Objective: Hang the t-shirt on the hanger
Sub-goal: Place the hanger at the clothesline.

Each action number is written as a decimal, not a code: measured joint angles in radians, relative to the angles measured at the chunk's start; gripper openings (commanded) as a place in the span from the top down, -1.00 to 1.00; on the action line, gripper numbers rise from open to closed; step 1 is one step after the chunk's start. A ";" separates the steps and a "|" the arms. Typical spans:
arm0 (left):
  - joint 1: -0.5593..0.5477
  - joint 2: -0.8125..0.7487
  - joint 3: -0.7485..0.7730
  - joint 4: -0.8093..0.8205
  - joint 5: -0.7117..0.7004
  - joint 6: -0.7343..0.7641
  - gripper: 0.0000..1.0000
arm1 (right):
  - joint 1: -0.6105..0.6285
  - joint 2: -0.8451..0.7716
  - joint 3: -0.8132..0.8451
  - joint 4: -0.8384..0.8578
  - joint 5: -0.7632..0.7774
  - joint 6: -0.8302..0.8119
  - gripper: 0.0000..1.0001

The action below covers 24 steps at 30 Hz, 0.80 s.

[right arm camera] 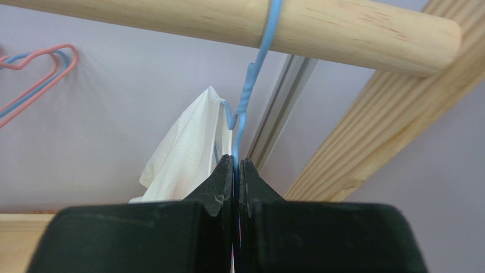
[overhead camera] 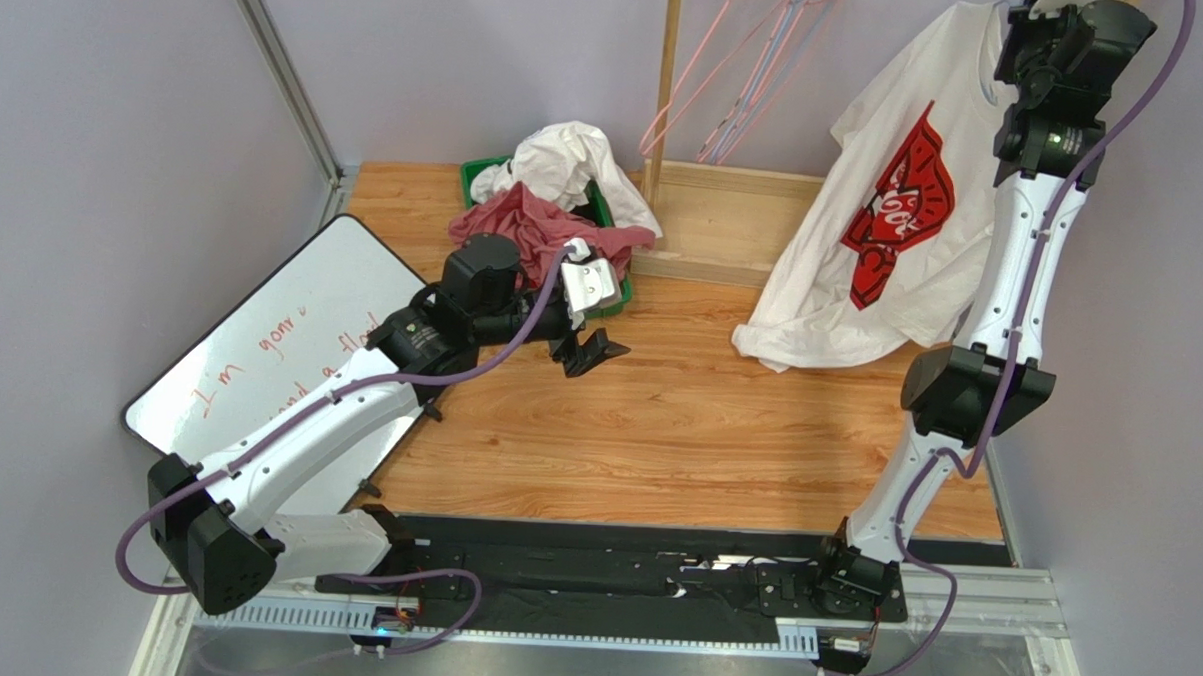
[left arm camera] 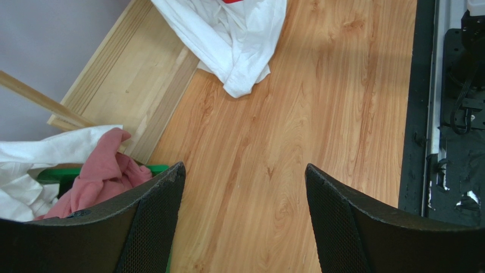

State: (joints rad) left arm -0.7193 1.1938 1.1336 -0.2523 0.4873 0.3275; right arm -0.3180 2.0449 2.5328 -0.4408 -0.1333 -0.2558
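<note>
Since the right claw (right arm camera: 236, 165) is clamped on the hanger (right arm camera: 243, 105) below its hook, likely steadying it on the wooden rail (right arm camera: 341, 25), the t-shirt (overhead camera: 898, 199) drapes there, hem on the bench (left arm camera: 319, 114); the left claw (left arm camera: 245, 170) gapes empty.

- The left gripper (left arm camera: 243, 168) has its jaws spread wide, and its two black meshed fingers (left arm camera: 151, 219) hold nothing; bare wood-grain table (left arm camera: 319, 114) shows between them.
- The t-shirt (left arm camera: 233, 34) has its crumpled white hem on the table, just beside a pale wooden base board (left arm camera: 131, 74); a sliver of red print shows at the top.
- A wooden pole (left arm camera: 40, 99) slants over the board.
- A pink garment (left arm camera: 102, 176) and a white garment (left arm camera: 34, 153) are heaped on a green bin (left arm camera: 57, 173).
- A black strip (left arm camera: 418, 114) runs along the table's edge.
</note>
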 measured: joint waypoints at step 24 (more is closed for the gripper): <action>0.016 0.000 0.000 -0.071 -0.026 -0.026 -0.68 | -0.076 -0.085 -0.143 0.040 0.001 0.028 -0.82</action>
State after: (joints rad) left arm -0.7036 1.1934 1.1339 -0.3237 0.4618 0.3019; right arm -0.3943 1.9594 2.3901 -0.4011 -0.1326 -0.2276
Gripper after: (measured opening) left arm 0.829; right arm 0.786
